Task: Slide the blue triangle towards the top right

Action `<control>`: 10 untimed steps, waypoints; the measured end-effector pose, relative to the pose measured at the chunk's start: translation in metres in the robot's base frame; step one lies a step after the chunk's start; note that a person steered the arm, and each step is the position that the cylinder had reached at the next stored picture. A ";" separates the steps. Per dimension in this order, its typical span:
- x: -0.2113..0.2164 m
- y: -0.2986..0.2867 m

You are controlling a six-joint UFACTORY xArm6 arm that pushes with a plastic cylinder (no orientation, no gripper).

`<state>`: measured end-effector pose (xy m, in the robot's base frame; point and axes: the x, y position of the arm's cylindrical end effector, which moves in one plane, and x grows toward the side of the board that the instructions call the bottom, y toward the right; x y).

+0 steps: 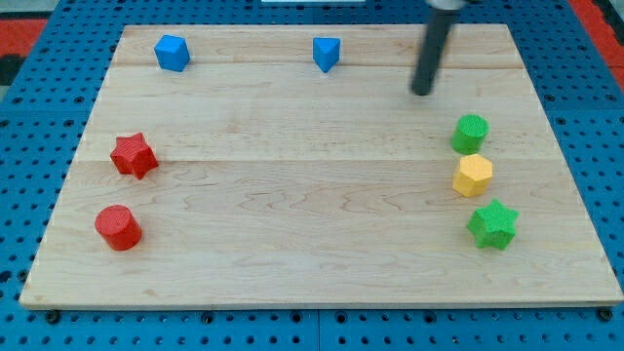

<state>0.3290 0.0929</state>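
Pale, smooth-grained wooden board [292,195] on blue perforated base [29,117]; matt blocks.

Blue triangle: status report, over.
My tip sits right of the blue triangle, apart from it, not touching. Triangle near the board's top edge, centre. Nothing between triangle and the view's top right but the rod.

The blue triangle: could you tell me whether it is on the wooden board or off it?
On: the blue triangle sits inside the wooden board near its top edge.

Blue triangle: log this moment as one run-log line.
blue triangle: view's top, centre | my tip: to its right, apart, no contact | blue cube: top left | push: not yet begun
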 end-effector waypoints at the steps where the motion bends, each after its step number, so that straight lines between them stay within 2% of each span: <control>1: 0.016 -0.122; 2: -0.045 -0.145; 3: -0.082 -0.130; 5: -0.079 -0.130; 6: -0.094 -0.099; 7: -0.078 -0.058; 8: -0.036 -0.044; 9: -0.031 0.011; 10: -0.043 0.023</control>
<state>0.2862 0.1155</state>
